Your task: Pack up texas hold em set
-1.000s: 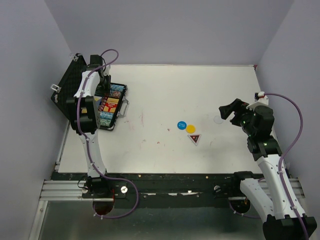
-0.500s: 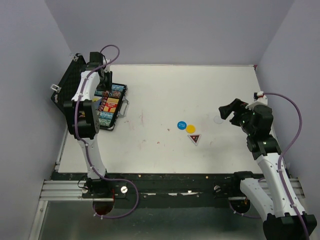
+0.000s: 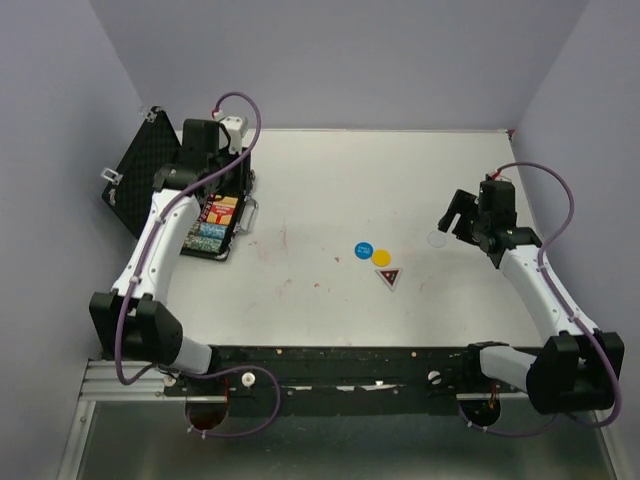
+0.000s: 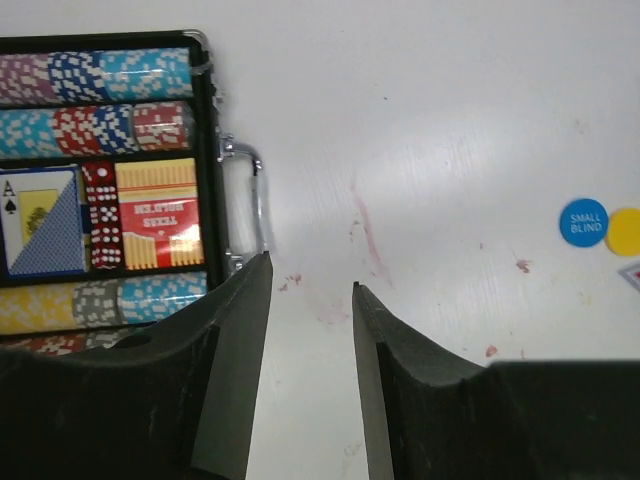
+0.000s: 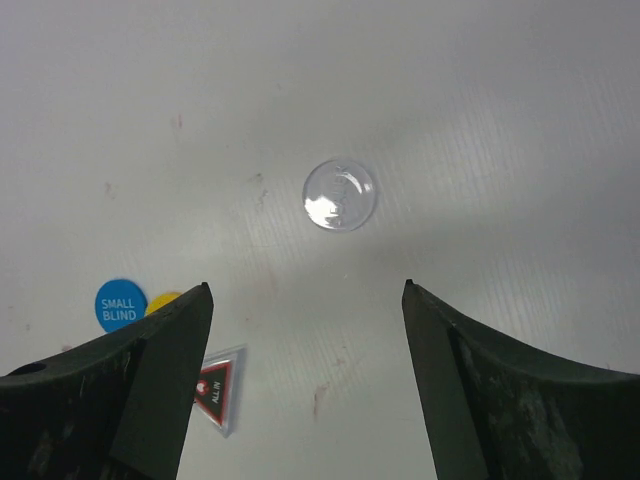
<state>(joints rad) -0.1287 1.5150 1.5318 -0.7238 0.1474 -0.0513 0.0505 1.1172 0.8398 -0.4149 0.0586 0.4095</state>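
Lavender walls close round a white bench point(image 3: 320, 180), scuffed with faint reddish marks. At its far-left corner we see the black case point(image 3: 222, 236) lying open, its egg-crate foam lid point(image 3: 135, 185) tipped back against the left wall. From the left wrist view we can read the tray: rows of multicoloured chips point(image 4: 100, 75) along the top and bottom, and between them a deck of cards point(image 4: 40, 220), a column of small red dice point(image 4: 100, 215) and a second, red-and-yellow pack. The silver handle point(image 4: 250, 200) sticks out of the case's side towards the middle of the bench.

We find the left fingers point(image 4: 310, 272) hanging over bare bench just beside that handle, a narrow gap between them and nothing in it. The right fingers point(image 5: 305, 284) are spread wide and hold nothing; they hover over the right part of the bench, with a clear, glassy disc point(image 5: 340, 194) lying flat just beyond their tips.

Near the middle of the bench we see a blue disc point(image 3: 363, 250) marked SMALL BLIND, touching or nearly touching a yellow disc point(image 3: 381, 257), and close by a dark triangular token point(image 3: 389, 277) with a red inner triangle. All three lie well apart from the case.
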